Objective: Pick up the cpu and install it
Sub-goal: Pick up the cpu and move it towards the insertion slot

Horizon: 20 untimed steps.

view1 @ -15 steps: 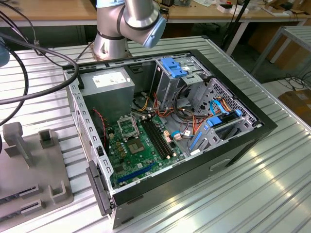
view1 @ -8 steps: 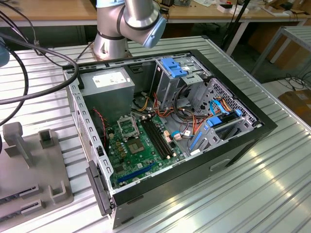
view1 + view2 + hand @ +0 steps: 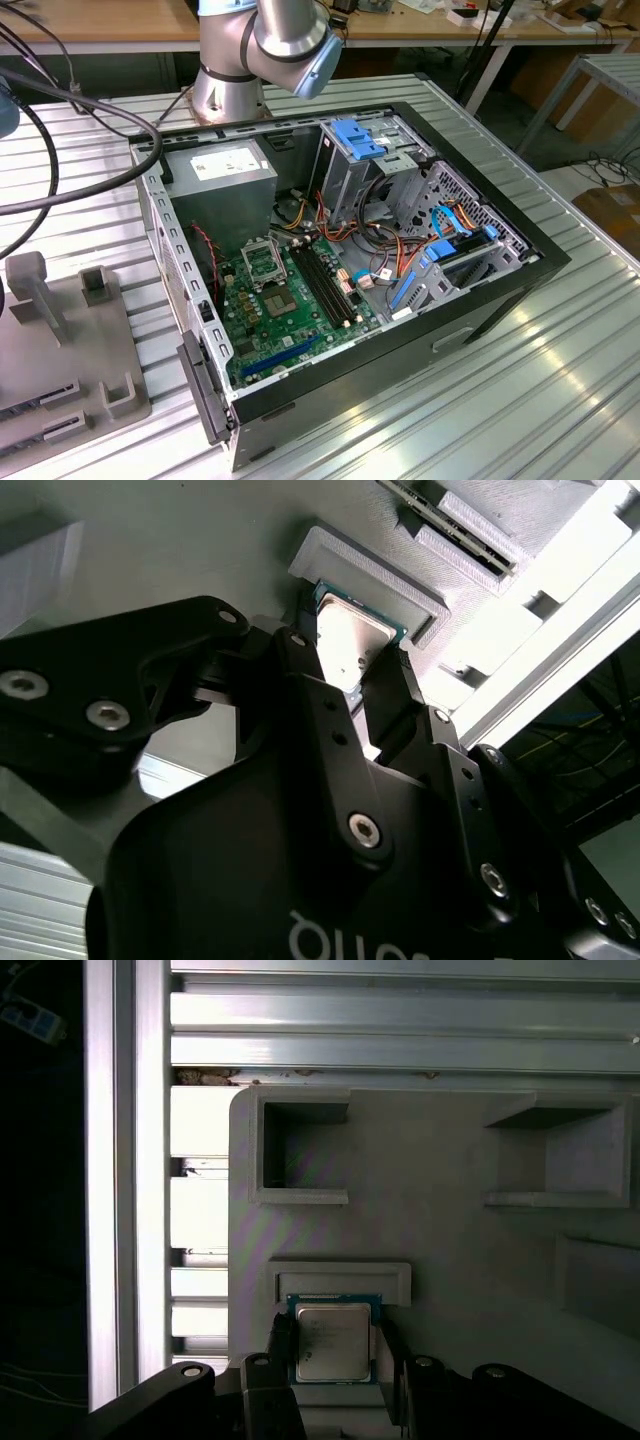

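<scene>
So this is the pick-up step, nothing installed yet. The cpu [image 3: 332,1340], a small thin square chip with a silver-grey metal top and green board edges, sits in a raised pocket [image 3: 340,1278] on the pale grey plastic fixture tray [image 3: 440,1230]. In both wrist views the black gripper [image 3: 333,1345] has its fingers [image 3: 279,1335] snugged up against two opposite edges of the chip, so it looks clamped on. The square metal-framed socket [image 3: 262,262] on the green motherboard [image 3: 270,320] is well apart from here. I reckon getting it out needs a straight, level lift so no edge catches
</scene>
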Motion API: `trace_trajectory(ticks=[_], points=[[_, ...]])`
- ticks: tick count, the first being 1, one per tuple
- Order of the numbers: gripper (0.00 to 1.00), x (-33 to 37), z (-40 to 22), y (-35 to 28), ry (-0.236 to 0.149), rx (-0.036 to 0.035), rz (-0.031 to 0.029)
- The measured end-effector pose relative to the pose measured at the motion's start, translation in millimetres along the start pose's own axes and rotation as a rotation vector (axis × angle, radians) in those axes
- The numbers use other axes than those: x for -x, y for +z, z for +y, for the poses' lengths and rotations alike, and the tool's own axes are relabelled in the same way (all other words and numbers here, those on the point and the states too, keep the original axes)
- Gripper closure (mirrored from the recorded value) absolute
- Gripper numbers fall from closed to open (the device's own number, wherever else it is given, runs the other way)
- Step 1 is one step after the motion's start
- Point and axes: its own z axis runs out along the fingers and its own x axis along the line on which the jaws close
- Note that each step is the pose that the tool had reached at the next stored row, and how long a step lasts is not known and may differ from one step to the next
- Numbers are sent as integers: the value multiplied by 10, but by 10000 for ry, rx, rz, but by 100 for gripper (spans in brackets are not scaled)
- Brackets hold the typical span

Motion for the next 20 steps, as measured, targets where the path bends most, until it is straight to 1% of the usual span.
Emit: trace_trajectory(ticks=[13,20], points=[[56,1,0,0,0,2,-3],[56,3,0,-16,0,1,-1]])
